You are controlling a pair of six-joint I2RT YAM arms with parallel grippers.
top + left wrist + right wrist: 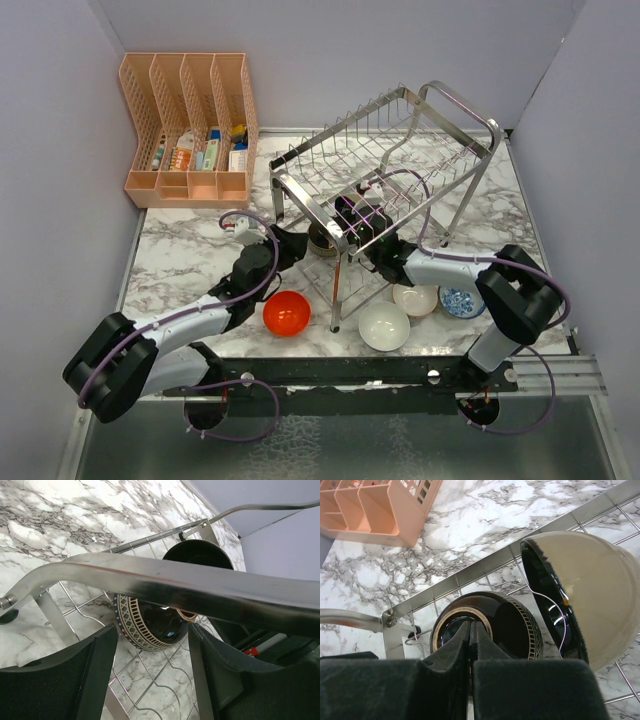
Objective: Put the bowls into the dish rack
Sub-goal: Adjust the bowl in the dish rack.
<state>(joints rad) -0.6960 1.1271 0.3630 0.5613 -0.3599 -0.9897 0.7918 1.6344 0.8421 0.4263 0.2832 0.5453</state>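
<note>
Top external view, and both arms are in at the dish rack (308,200), which stands on the marble table (190,260) with the peach organiser (190,187) well off at the back left. Down on the lower tier sits the dark patterned bowl (322,240), just inside the rack's near-left corner. Out on the table in front: the red-orange bowl (287,313) by the left arm, then the white bowl (384,325), the beige-pink bowl (415,298) and the blue-patterned bowl (461,301), grouped by the rack's near leg. On the left wrist view, the left gripper (150,632) stands moderately wide with nothing between its fingers (95,665); the dark bowl lies beyond them, behind the rack's steel tube. Over to the right wrist view: the right gripper (471,626) is closed tight, its tips over the dark bowl's foot ring, though contact I cannot tell. Beside it on the wire shelf a second bowl (590,585), beige outside and dark inside, stands on edge.
</note>
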